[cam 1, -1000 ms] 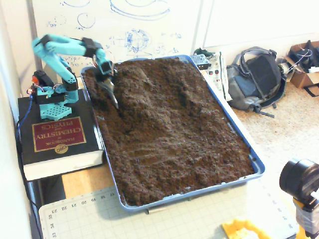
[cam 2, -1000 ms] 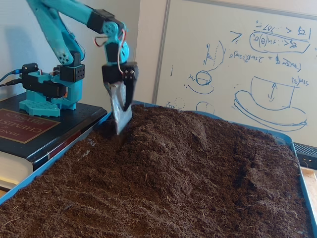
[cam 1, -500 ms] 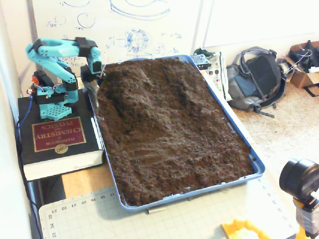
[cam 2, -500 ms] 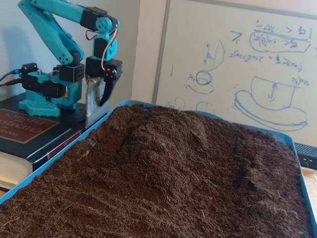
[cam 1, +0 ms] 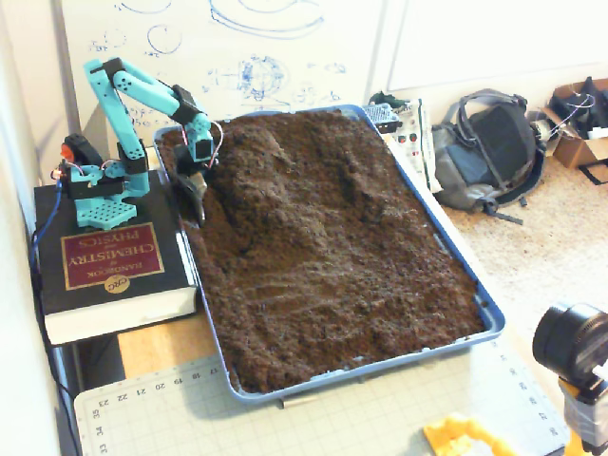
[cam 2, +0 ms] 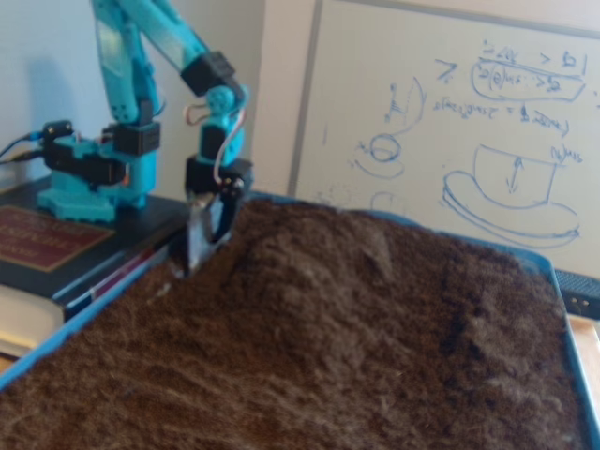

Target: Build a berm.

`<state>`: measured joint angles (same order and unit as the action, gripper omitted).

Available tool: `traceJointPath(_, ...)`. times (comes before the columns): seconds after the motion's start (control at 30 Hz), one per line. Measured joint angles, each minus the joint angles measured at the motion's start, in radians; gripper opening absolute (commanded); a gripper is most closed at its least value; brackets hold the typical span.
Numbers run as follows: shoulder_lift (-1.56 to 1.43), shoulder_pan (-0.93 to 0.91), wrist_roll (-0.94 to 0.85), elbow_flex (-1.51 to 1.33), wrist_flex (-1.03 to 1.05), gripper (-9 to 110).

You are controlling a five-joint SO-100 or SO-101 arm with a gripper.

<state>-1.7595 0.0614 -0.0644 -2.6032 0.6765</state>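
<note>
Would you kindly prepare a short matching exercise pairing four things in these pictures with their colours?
Things:
1. arm
2. soil
3. backpack
4. book

Colours:
A. dark brown
B. black cover with a red label
C. turquoise
D. grey and black

Pairs: 1-C, 2-A, 3-D, 4-B

**Around the soil tray**

A thick black chemistry handbook (cam 1: 112, 271) lies flat beside the blue tray (cam 1: 454, 271), touching its left rim in a fixed view. Behind stands a whiteboard (cam 2: 441, 122) scrawled with blue sketches. On the carpet to the right slumps a grey backpack (cam 1: 489, 152), a cardboard box (cam 1: 579, 119) past it. A whitish cutting mat (cam 1: 313, 418) lies up front, near a black camera (cam 1: 573, 347).
</note>
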Motion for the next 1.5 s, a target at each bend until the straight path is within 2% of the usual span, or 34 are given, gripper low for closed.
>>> traceJointPath(0.17, 0.075, -0.002, 0.000, 0.040, -0.081, 0)
traceJointPath(0.6, 0.219, -0.002, 0.000, 0.204, -0.084, 0)
traceJointPath(1.13, 0.222, -0.002, 0.003, 0.377, -0.127, 0)
traceJointPath(1.5, 0.158, 0.060, 0.021, 0.380, -0.098, 0)
